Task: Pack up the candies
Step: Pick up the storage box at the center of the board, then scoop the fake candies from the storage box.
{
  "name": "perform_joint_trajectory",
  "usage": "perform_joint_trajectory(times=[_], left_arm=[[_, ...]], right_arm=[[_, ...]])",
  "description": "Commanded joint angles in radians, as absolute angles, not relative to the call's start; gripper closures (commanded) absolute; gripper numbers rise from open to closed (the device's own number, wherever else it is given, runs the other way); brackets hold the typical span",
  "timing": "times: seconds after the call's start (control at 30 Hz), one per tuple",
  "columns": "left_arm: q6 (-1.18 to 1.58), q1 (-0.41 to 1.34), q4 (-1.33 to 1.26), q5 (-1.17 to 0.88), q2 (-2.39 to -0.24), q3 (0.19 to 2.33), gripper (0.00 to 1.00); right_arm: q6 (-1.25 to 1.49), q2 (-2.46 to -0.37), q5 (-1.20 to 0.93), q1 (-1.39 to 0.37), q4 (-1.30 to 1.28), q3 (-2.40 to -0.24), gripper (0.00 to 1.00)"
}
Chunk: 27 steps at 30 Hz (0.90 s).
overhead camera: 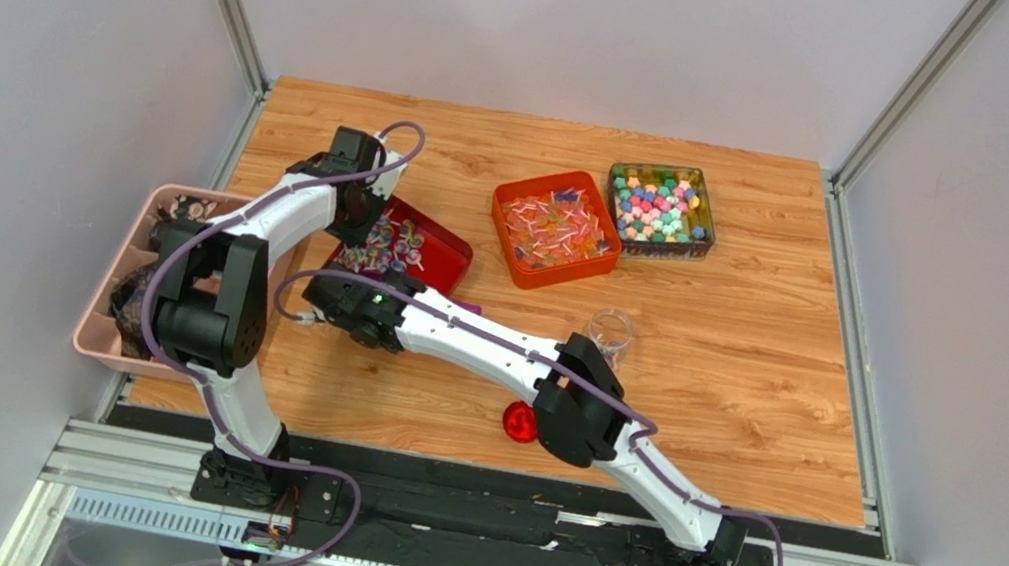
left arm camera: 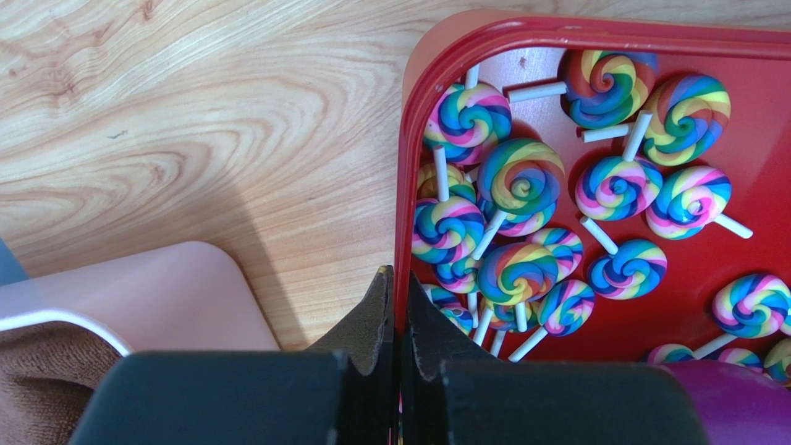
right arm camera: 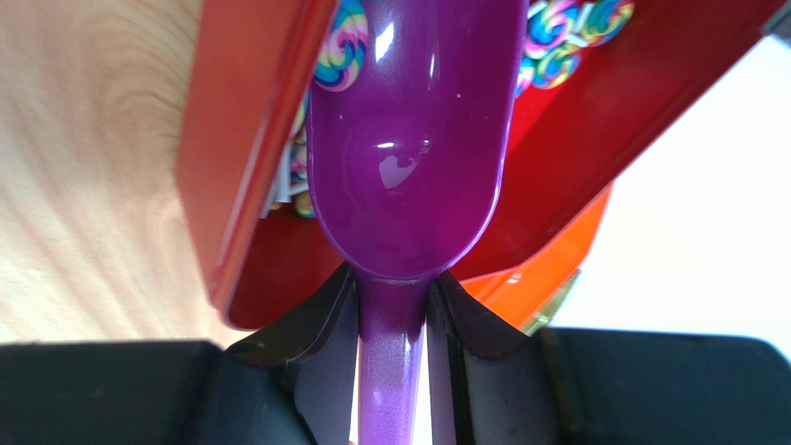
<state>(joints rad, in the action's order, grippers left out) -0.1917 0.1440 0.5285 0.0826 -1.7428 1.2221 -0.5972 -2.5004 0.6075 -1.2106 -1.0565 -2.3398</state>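
Candies (left arm camera: 520, 176), small swirl lollipops, lie in the red tray (left arm camera: 405, 167), right of left wrist view: light, hard, probably slippery, better scooped. Left gripper (left arm camera: 397, 283) clamps the tray rim; right gripper (right arm camera: 392, 292) pinches the purple scoop (right arm camera: 408, 139) by its handle.

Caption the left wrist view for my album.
Left gripper pinches the rim of a red rectangular tray filled with rainbow swirl lollipops.

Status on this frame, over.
Left gripper shut on red tray rim. Right gripper shut on purple scoop, bowl in tray beside lollipop candies. No obstruction seen.
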Motion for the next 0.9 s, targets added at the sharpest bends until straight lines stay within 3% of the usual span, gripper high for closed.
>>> perform_joint_trajectory(times=[0.0, 0.13, 0.2, 0.33, 0.63, 0.77, 0.87], left_arm=[[-0.077, 0.175, 0.486, -0.078, -1.698, 1.227, 1.00], [-0.077, 0.175, 0.489, -0.092, -1.700, 1.224, 1.00], [-0.078, 0.175, 0.488, -0.100, -1.703, 1.224, 1.00], [-0.078, 0.175, 0.488, -0.109, -1.710, 1.224, 1.00], [-0.080, 0.175, 0.486, -0.147, -1.715, 1.221, 1.00], [-0.080, 0.175, 0.494, -0.178, -1.727, 1.224, 1.00], [-0.081, 0.175, 0.494, -0.184, -1.732, 1.226, 1.00]], right_arm=[[-0.483, -2.490, 0.408, -1.230, -0.845, -2.362, 1.00], [-0.431, -2.510, 0.454, -1.215, -0.760, -2.330, 1.00], [-0.507, -2.497, 0.592, -1.219, -0.649, -2.242, 1.00], [-0.522, -2.490, 0.583, -1.207, -0.586, -2.252, 1.00], [-0.328, -2.485, 0.193, -1.134, -0.724, -2.326, 1.00], [-0.451, -2.496, 0.519, -1.158, -0.557, -2.246, 1.00], [-0.537, -2.500, 0.598, -1.163, -0.454, -2.211, 1.00]])
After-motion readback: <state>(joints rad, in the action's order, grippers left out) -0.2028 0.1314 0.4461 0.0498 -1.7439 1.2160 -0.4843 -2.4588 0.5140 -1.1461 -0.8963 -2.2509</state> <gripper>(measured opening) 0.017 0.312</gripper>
